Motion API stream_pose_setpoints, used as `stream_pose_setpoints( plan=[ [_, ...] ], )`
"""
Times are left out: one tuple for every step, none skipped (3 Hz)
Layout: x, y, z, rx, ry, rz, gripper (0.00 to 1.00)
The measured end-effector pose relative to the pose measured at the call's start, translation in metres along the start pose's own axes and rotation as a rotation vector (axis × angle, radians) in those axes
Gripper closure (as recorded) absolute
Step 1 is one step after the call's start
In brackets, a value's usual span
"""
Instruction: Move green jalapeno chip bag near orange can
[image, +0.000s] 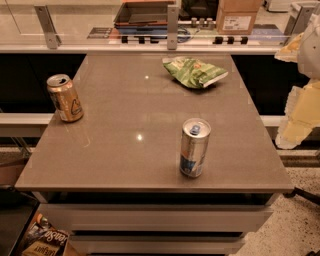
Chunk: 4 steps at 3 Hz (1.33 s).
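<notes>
The gripper (296, 120) hangs just off the tabletop's (135, 150) right edge, about level with its middle; it is spread wide open. The bag (195, 71) lies near the far edge, toward the far right corner, well apart from the orange can (65, 97) at the left edge. Best to pinch the bag's crumpled middle, lift clear and cross the open centre. The slim can (194, 147) near the front edge is off that path; set down short of the left edge

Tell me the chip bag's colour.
The chip bag is light green with darker print and white edges, in the camera view. The gripper is at far right.
</notes>
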<state>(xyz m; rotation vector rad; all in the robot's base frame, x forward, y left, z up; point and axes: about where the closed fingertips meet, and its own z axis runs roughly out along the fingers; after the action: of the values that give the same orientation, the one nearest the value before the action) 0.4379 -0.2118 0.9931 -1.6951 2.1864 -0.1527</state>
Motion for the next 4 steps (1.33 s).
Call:
stream_pose_setpoints(
  plan=[
    [-0.002,-0.005,0.001,0.016,-0.006,0.005,0.0],
    [-0.011,-0.024,0.011,0.052,-0.026,0.003,0.0],
    [-0.025,-0.054,0.027,0.099,-0.044,0.016,0.0],
    [-0.039,-0.092,0.047,0.123,-0.059,0.025,0.0]
  ],
)
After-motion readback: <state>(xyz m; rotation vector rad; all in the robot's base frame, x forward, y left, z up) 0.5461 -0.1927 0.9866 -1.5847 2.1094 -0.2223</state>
